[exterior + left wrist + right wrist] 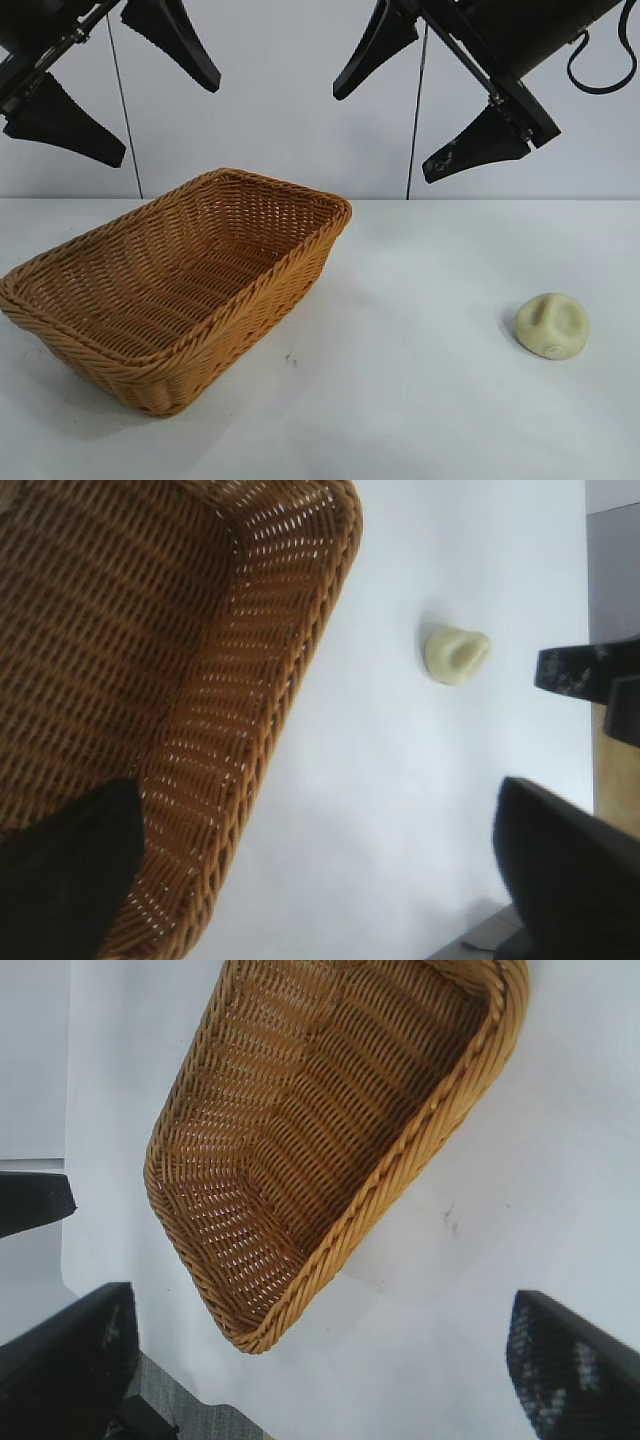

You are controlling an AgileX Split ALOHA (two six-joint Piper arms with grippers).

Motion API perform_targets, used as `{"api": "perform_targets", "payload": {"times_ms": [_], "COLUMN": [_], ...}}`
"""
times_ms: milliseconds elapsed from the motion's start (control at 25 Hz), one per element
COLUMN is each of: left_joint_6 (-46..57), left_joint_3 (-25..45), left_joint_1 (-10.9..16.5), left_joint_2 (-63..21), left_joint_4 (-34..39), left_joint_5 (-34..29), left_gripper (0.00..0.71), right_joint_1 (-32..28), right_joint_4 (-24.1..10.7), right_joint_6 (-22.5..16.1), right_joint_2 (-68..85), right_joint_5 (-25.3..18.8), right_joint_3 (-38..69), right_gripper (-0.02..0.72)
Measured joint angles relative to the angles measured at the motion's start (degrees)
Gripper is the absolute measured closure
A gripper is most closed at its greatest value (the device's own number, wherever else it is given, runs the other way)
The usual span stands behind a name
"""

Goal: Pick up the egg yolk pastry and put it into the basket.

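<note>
The egg yolk pastry (552,324), a small pale yellow dented dome, lies on the white table at the right front. It also shows in the left wrist view (456,654). The golden-brown wicker basket (250,290) stands at the left, and shows in the left wrist view (250,730) and the right wrist view (400,1180). It holds nothing. My left gripper (115,95) hangs open high above the basket's back left. My right gripper (410,110) hangs open high above the table's middle back, up and to the left of the pastry.
The white table (400,400) stretches between basket and pastry with only a small dark speck (291,359) near the basket. A pale wall stands behind. The table's edge and grey floor show in the right wrist view (190,1415).
</note>
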State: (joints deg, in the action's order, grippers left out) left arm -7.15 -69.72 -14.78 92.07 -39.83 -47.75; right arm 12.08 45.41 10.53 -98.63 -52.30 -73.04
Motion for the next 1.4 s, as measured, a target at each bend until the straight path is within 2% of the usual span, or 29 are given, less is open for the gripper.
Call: {"api": "perform_targets", "payload": {"times_ms": [440, 640, 960, 1120, 1240, 1400], "left_joint_6": [1.68, 9.0, 22.25, 28.25, 32.2, 43.01], "left_joint_3": [0.0, 0.68, 9.11, 10.67, 10.93, 11.19], "left_joint_1": [0.0, 0.0, 0.0, -0.14, -1.93, -7.25], "left_joint_2": [-0.29, -3.23, -9.51, -11.4, -12.47, -12.62], "left_joint_4": [-0.89, 2.71, 10.61, 13.15, 15.43, 22.95], "left_joint_5": [1.56, 1.82, 0.76, -0.35, -0.29, 2.15], "left_gripper": [0.014, 0.014, 0.014, 0.014, 0.014, 0.014], "right_joint_1": [0.0, 0.0, 0.0, 0.0, 0.0, 0.0], "right_joint_4": [0.0, 0.0, 0.0, 0.0, 0.06, 0.06], "right_joint_6": [0.0, 0.0, 0.0, 0.0, 0.0, 0.0], "right_joint_2": [0.0, 0.0, 0.0, 0.0, 0.0, 0.0], "right_joint_5": [0.0, 0.0, 0.06, 0.12, 0.24, 0.24], "right_joint_3": [0.0, 0.0, 0.0, 0.0, 0.0, 0.0], "right_gripper": [0.01, 0.01, 0.01, 0.01, 0.01, 0.01]}}
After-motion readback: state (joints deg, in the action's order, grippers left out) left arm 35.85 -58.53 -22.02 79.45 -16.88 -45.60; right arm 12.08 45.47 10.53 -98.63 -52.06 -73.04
